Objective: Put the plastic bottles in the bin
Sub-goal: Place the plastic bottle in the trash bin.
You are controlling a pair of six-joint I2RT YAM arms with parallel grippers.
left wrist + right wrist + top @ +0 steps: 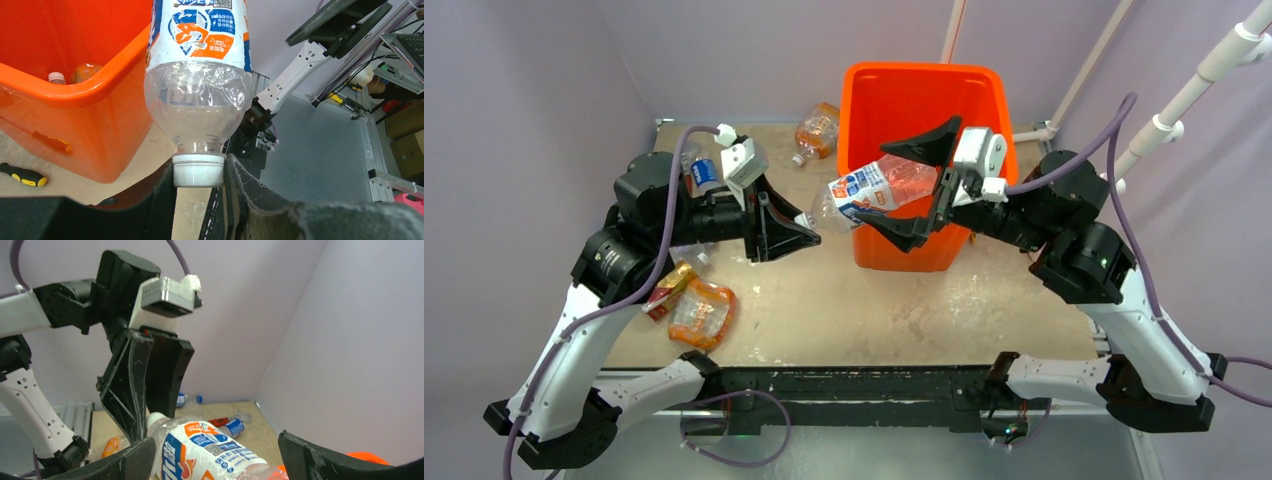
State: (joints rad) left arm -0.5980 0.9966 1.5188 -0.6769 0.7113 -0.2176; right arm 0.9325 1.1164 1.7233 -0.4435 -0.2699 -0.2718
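Left fingers (239,187): clamped on the white cap of the white-label bottle (197,100), nothing else. It is a thin hold on a small ribbed disc, and the body sticks out unsupported toward the bin (924,70).

Right fingers (924,143): spread wide, 1 above and 1 below the bottle's body. I see no contact.

Step in hand, as I judge it: pass the bottle from left to right, then drop it in.
- Close the right pair on the labelled middle, where the wall looks stiffest. The bare shoulder near the neck is dented and would buckle.
- Squeeze gently. Thin clear plastic gives, then springs out.
- Let go of the cap only once the right pair is firm.
- The bottle hangs at the bin's near left wall, partly outside it. Carry it over the rim before releasing.

Materials: the bin is glossy orange moulded plastic with a rounded lip, and at least 1 bottle (85,72) lies inside. The worktop (874,310) is pale, stained and matte. Crushed orange-label bottles (699,312) lie near left, flattened and crinkled. A yellow-and-black screwdriver (22,175) rests beside the bin.
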